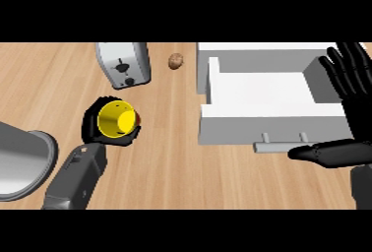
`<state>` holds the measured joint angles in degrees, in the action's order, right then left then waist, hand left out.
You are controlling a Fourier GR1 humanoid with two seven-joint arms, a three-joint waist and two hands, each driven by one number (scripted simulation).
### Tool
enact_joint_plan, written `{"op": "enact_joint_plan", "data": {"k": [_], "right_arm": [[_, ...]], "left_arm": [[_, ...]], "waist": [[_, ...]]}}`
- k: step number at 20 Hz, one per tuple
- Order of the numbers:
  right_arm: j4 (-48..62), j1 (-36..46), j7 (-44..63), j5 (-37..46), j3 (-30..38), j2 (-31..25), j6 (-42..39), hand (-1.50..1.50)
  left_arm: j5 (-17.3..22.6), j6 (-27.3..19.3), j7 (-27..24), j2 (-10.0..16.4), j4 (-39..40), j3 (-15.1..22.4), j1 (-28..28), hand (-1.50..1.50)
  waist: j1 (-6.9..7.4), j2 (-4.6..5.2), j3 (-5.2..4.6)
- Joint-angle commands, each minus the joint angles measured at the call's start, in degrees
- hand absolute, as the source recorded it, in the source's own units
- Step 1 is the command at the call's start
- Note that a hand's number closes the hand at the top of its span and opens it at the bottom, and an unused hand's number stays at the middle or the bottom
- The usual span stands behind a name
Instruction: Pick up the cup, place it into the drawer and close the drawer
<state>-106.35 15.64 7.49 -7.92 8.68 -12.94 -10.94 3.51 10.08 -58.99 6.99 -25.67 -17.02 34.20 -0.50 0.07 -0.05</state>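
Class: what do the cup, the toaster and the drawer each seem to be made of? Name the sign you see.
Cup: plain bright yellow and smooth; plastic or glazed ceramic, unclear which.
Toaster: silvery grey with a soft sheen; likely metal.
Drawer: flat matte white; perhaps painted wood or laminate.

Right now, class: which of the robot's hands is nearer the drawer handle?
Right. The right hand hovers just right of the drawer handle, thumb beside it; the left hand is far left, curled round the yellow cup.

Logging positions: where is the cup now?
Head view, left of centre: the cup is in the left hand, below the toaster, left of the open drawer.
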Motion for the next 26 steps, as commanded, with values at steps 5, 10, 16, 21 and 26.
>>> {"op": "enact_joint_plan", "data": {"k": [5, 10, 16, 21, 26], "right_arm": [[0.82, -1.63, -2.25, 0.60, 1.40, -0.49, -0.32, -1.50], [2.06, -0.16, -1.31, 0.63, 0.65, 0.45, 0.39, -1.50], [0.14, -2.44, -3.09, 2.42, 0.21, 0.75, 0.67, -1.50], [2.67, 1.57, -0.20, 1.48, 0.40, 0.35, 1.08, -1.50], [0.79, 1.45, -1.16, 0.21, 0.74, -0.04, -0.06, -1.50]], "left_arm": [[0.16, -5.72, 11.15, -6.73, -14.27, 6.11, 8.41, 1.50], [0.80, -8.37, 25.85, -6.88, -22.50, 7.55, 15.31, 1.50], [3.38, -17.44, 36.96, -6.97, -23.91, 14.75, 24.63, 1.50], [6.38, -24.78, 40.52, -6.98, -14.02, 17.87, 34.32, 1.50], [7.99, -29.11, 43.92, -6.99, -3.18, 20.18, 40.60, 1.50]], "waist": [[0.85, -0.59, 0.15], [1.06, -0.53, 0.11], [-0.20, -0.29, 0.09], [-1.10, 0.17, 0.07], [-2.80, 0.64, 0.11]]}}
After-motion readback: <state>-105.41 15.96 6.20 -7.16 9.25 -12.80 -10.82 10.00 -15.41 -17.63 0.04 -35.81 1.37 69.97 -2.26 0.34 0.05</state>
